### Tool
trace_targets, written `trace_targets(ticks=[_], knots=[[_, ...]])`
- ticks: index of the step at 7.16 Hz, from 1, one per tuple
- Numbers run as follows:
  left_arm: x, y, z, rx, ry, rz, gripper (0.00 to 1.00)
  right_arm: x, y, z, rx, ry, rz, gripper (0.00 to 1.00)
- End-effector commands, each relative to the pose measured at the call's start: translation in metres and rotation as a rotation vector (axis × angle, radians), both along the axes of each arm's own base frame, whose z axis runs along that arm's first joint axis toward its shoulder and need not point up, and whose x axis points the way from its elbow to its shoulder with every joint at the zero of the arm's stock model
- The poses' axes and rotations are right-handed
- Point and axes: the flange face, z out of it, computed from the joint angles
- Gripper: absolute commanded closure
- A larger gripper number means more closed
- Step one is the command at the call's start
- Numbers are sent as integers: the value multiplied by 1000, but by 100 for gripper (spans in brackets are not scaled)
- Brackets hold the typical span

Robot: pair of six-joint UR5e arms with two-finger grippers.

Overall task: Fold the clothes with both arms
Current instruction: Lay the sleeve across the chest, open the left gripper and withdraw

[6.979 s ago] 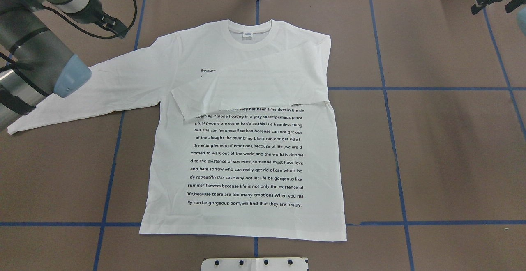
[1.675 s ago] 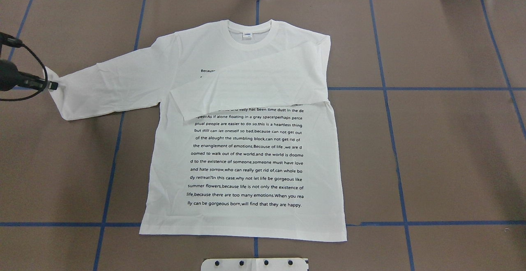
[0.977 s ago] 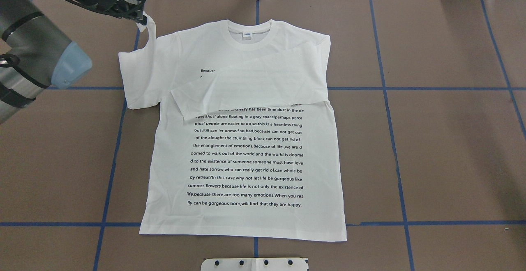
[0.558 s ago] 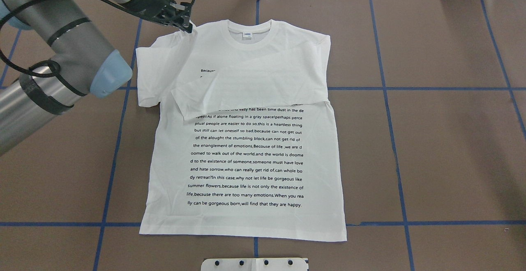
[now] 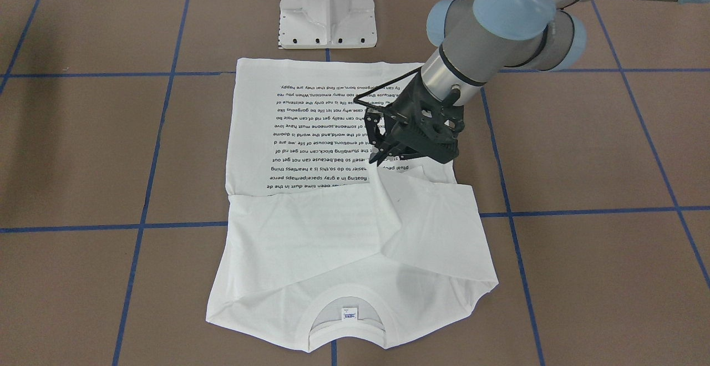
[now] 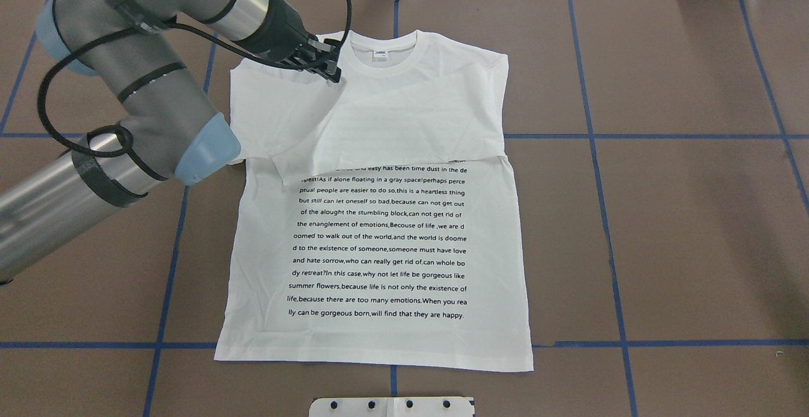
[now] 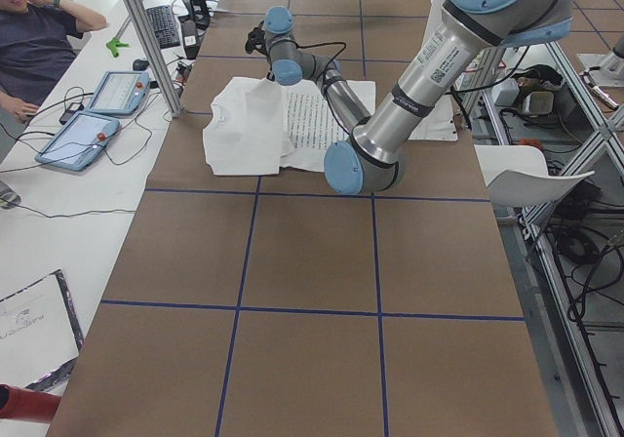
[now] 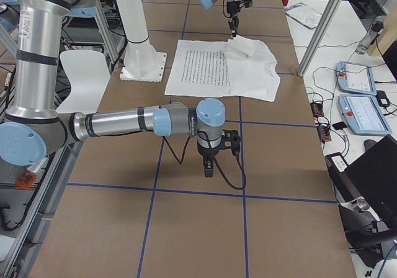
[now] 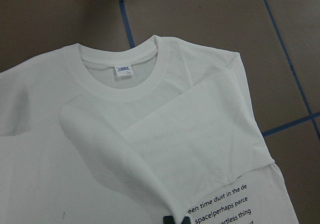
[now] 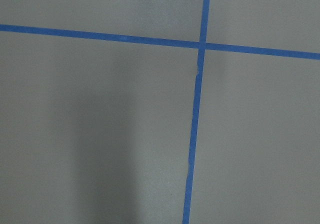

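The shirt [image 6: 379,246] lies flat and print-up in the middle of the table [image 6: 682,227], and the sleeve on my right is laid across the chest, so that fold looks done. The left gripper [image 6: 330,73] hangs over the chest just beside the collar [image 6: 385,71], pinched on the cuff of the sleeve on my left, which is doubled over the shoulder but not yet laid down. I'd say that leaves setting this sleeve down and then folding the body. The right gripper [image 8: 209,166] sits well away over bare table, and I cannot tell whether it's open.
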Motion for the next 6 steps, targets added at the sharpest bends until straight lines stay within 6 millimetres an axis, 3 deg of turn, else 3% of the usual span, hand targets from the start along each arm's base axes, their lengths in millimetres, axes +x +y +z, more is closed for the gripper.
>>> trace_targets(ticks=[1,3,5,6], knots=[[36,21,3,23,8,41,100,0,0,1,-2,-1,1,0],[81,49,0,41,-3,45,100,0,1,2,-5,-1,-1,0],[129,67,10,59,-8,46,100,0,0,2,-5,-1,-1,0],[144,62,20,73,15,47,64,0,0,4,-9,1,1,0]])
